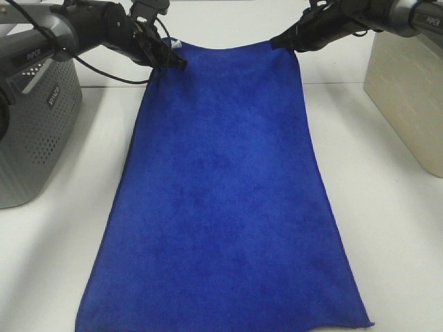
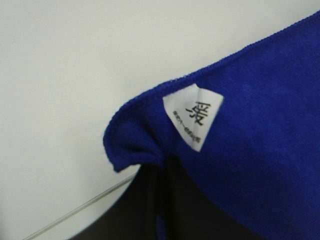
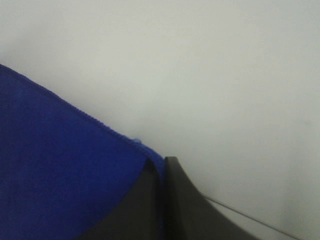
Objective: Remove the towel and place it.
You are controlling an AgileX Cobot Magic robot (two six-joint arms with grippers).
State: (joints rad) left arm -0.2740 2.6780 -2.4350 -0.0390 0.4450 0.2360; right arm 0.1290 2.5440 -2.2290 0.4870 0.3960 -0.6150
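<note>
The deep blue towel [image 1: 221, 200] hangs stretched between my two grippers, its top edge held high and its lower part spreading toward the front of the white table. My left gripper [image 1: 173, 61] is shut on the top left corner, where the small white tag [image 2: 193, 116] shows on the towel [image 2: 260, 125]. My right gripper [image 1: 282, 43] is shut on the top right corner; in the right wrist view the towel [image 3: 55, 175] runs in between the dark fingers [image 3: 185, 200]. The towel's bottom edge runs along the bottom of the exterior view.
A grey perforated basket [image 1: 34, 131] stands at the left edge of the table. A beige box [image 1: 408, 97] stands at the right. White table surface [image 1: 387, 242] shows on both sides of the towel.
</note>
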